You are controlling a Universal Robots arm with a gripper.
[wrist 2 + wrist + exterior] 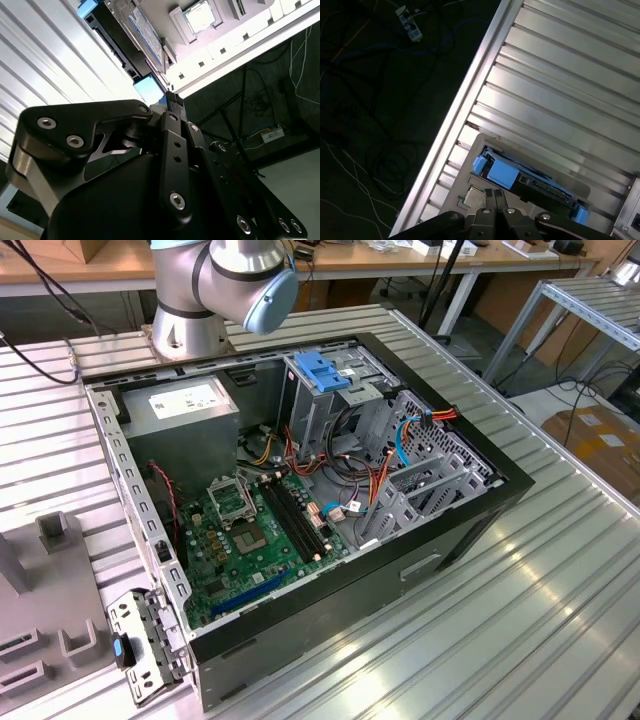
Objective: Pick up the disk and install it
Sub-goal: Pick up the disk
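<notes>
Both jaws together (nothing btwn them), tips near the blue-edged disk [543, 186].

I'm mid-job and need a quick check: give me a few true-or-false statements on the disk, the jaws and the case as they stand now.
1. The disk lies in a grey holder on the ribbed table. True.
2. The gripper has its jaws clamped on the disk. False: the jaws are shut on nothing, close to its carrier.
3. The computer case is open, with its motherboard exposed. True.
4. The disk's carrier is red. False: it is blue.
</notes>
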